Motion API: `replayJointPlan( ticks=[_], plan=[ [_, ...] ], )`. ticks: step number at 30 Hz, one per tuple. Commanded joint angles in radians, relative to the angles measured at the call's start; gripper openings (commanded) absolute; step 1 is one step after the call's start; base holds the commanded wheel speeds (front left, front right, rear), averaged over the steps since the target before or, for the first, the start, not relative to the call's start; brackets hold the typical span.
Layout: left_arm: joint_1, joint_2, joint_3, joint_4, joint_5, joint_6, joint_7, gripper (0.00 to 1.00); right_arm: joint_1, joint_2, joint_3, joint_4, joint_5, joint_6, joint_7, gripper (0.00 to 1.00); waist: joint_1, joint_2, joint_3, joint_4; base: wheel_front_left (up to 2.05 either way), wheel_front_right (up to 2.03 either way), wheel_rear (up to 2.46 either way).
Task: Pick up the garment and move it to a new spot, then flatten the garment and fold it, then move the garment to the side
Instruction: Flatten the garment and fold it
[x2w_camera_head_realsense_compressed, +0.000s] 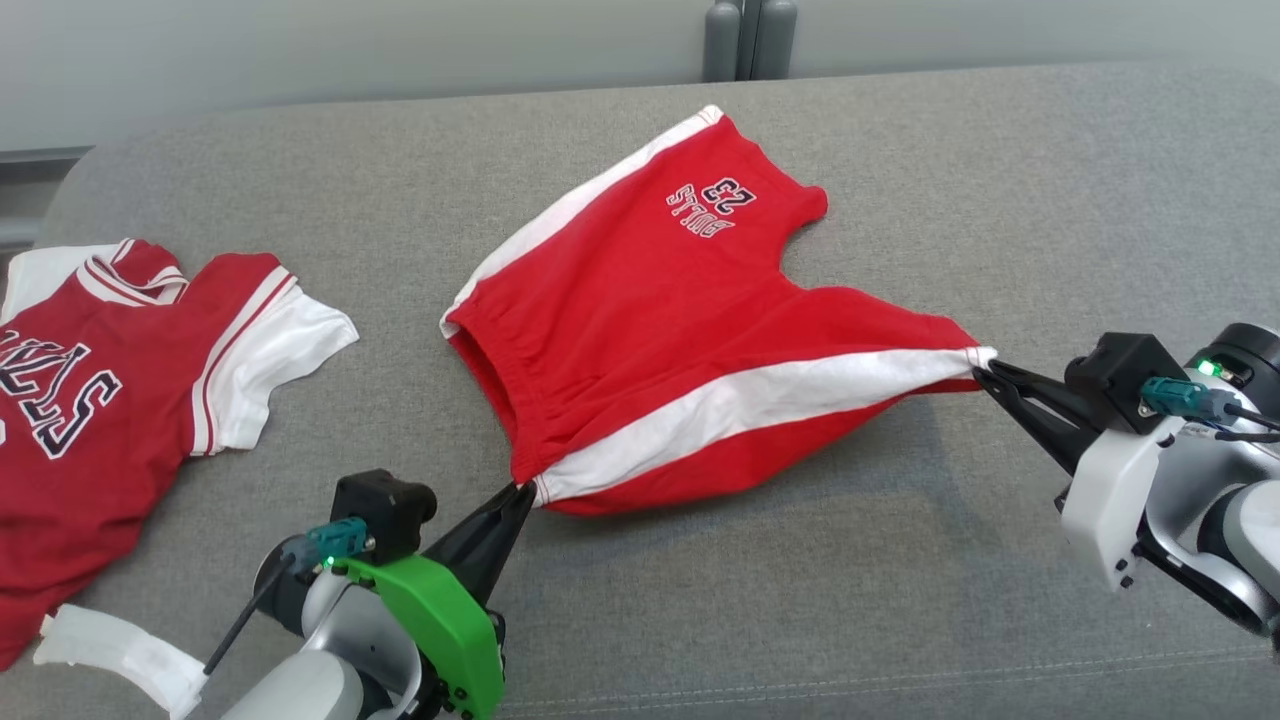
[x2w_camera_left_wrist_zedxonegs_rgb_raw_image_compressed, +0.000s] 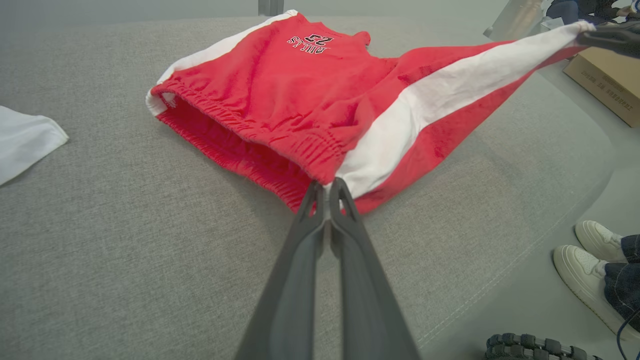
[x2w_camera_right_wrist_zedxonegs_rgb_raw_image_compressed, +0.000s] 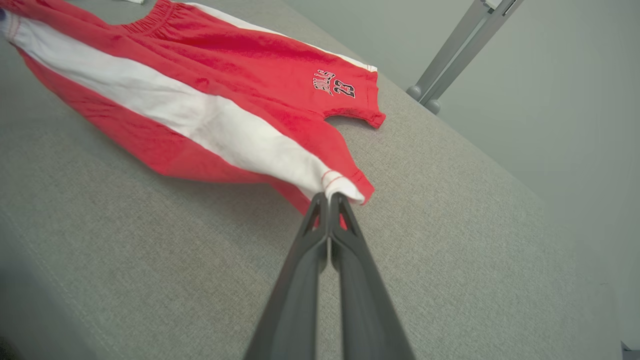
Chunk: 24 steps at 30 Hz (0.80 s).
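Note:
The garment (x2w_camera_head_realsense_compressed: 640, 330) is a pair of red shorts with white side stripes and a "BULLS 23" print, spread on the grey cushion. My left gripper (x2w_camera_head_realsense_compressed: 522, 490) is shut on the waistband corner at the white stripe (x2w_camera_left_wrist_zedxonegs_rgb_raw_image_compressed: 330, 185). My right gripper (x2w_camera_head_realsense_compressed: 982, 372) is shut on the leg-hem end of the same stripe (x2w_camera_right_wrist_zedxonegs_rgb_raw_image_compressed: 331, 196). The near side of the garment (x2w_camera_left_wrist_zedxonegs_rgb_raw_image_compressed: 430, 100) is lifted and stretched taut between the two grippers, while the far side with the print (x2w_camera_right_wrist_zedxonegs_rgb_raw_image_compressed: 280, 65) rests on the cushion.
A red and white jersey (x2w_camera_head_realsense_compressed: 110, 400) lies at the left of the cushion (x2w_camera_head_realsense_compressed: 800, 600). Grey metal legs (x2w_camera_head_realsense_compressed: 748, 40) stand behind the cushion. A person's white shoes (x2w_camera_left_wrist_zedxonegs_rgb_raw_image_compressed: 595, 260) and a cardboard box (x2w_camera_left_wrist_zedxonegs_rgb_raw_image_compressed: 610, 85) sit beyond the cushion's right edge.

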<state>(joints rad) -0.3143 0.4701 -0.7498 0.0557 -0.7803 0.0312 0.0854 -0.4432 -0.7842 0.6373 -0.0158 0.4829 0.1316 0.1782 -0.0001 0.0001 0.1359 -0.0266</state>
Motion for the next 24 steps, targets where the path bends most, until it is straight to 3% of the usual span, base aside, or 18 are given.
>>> replayJointPlan(
  ticks=[1,8,13,18,24],
  plan=[
    [0.031,0.015,-0.002,-0.013,0.0,0.011,-0.002,0.0,0.031,-0.012,-0.012,-0.018,0.011,-0.002,0.012,0.0,0.0001,-0.0001,-0.03,0.002,0.0,0.0,0.0],
    [0.124,0.043,0.001,-0.104,-0.026,0.067,0.013,0.0,0.183,-0.052,-0.121,-0.106,0.024,-0.002,0.087,0.0,0.0001,-0.0001,-0.064,0.003,0.0,0.0,0.0],
    [0.163,0.039,0.059,-0.178,-0.094,0.09,-0.019,0.0,0.273,-0.013,-0.221,-0.165,0.047,-0.002,0.106,0.0,0.0001,-0.0001,-0.058,0.009,0.0,0.0,0.0],
    [0.093,0.022,0.085,-0.183,-0.112,0.076,-0.017,0.0,0.195,0.013,-0.222,-0.159,0.0,-0.002,0.107,0.0,0.0001,-0.0001,-0.018,0.03,0.0,0.0,0.0],
    [-0.036,-0.048,0.084,-0.097,-0.099,0.058,-0.012,0.0,0.003,0.02,-0.159,-0.061,-0.058,-0.002,0.1,0.0,0.0001,-0.0001,0.057,0.08,0.0,0.0,0.0]
  ],
)
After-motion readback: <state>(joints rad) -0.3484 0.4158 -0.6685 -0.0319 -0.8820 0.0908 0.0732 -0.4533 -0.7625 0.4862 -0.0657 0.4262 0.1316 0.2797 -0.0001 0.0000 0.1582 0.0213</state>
